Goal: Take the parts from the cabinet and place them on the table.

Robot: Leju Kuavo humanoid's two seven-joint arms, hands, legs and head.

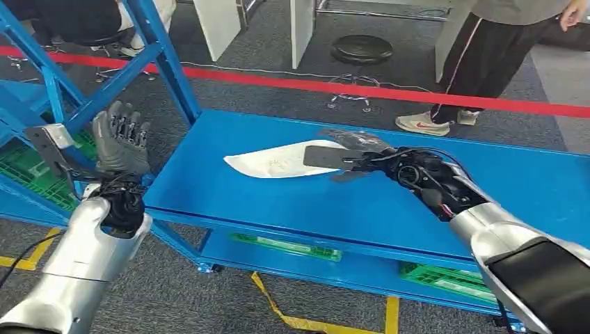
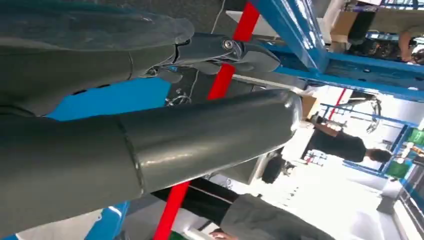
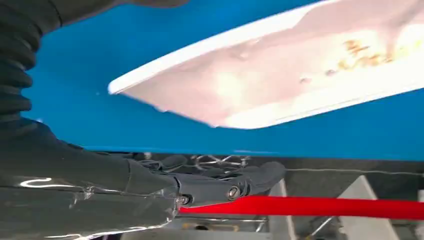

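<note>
A flat white part (image 1: 271, 161) lies on the blue table (image 1: 417, 209), left of its middle. My right hand (image 1: 355, 149) reaches over the table at the part's right end, fingers stretched out and nothing in it. In the right wrist view the white part (image 3: 300, 75) lies on the blue top, apart from the right hand (image 3: 150, 185); whether the hand touches the part I cannot tell. My left hand (image 1: 122, 139) is raised beside the blue cabinet frame (image 1: 163, 62), fingers spread upward and holding nothing. The left hand (image 2: 150, 140) also looks bare from its wrist.
Green crates (image 1: 31, 170) sit in the cabinet at the left. More green crates (image 1: 445, 277) lie on the table's lower shelf. A person (image 1: 487, 49) in dark trousers stands behind the table, near a black stool (image 1: 360, 50) and a red barrier tape (image 1: 278, 82).
</note>
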